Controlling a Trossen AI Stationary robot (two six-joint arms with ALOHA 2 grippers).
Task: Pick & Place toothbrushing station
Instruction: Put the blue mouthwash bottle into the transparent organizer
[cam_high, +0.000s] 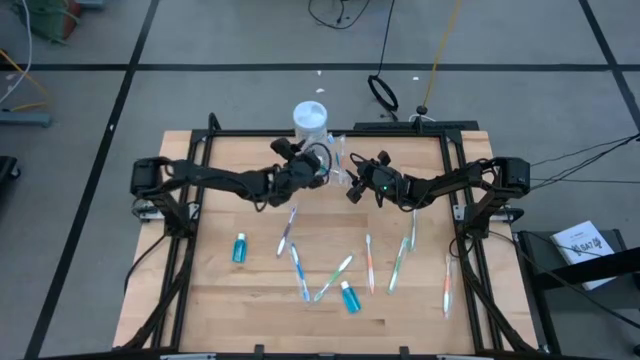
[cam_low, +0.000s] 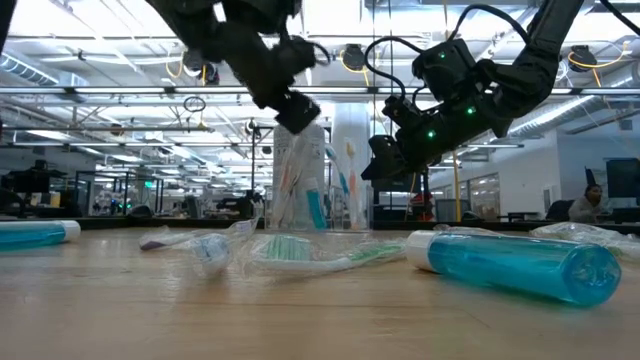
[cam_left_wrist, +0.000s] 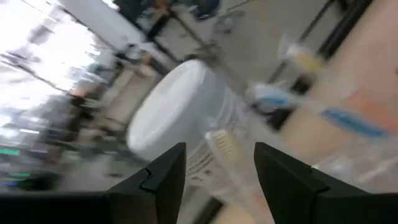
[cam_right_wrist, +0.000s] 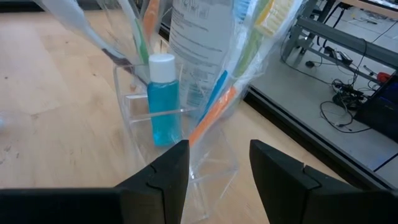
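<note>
High view: clear cup stands near the table's far edge, about mid-width, just beside the taller white-lidded jar. Left gripper is at the cup on the jar side, right gripper close on the other side. Loose toothbrushes lie scattered across the middle toward the near edge; one teal tube sits toward the left edge, another near the near edge.

Low view: the cup is upright with brushes and a tube already in it. The left gripper hangs above it and the right one beside it, touching nothing as far as I can tell. A wrapped brush and a tube lie in the foreground.

Left wrist view: fingers spread wide, nothing between them; jar lid ahead, blurred.

Right wrist view: fingers wide apart, empty, aimed at the cup, which holds a teal tube and wrapped brushes.

Handling, my read:
- Brushes are light, stiff and thin, in slick crinkly wrap. Pinch mid-handle across the narrow width.
- Tubes are light and round, likely to roll. Grip across the body, not the cap.
- Cup is thin-walled and tippy. Don't knock the rim on drop-in.
</note>
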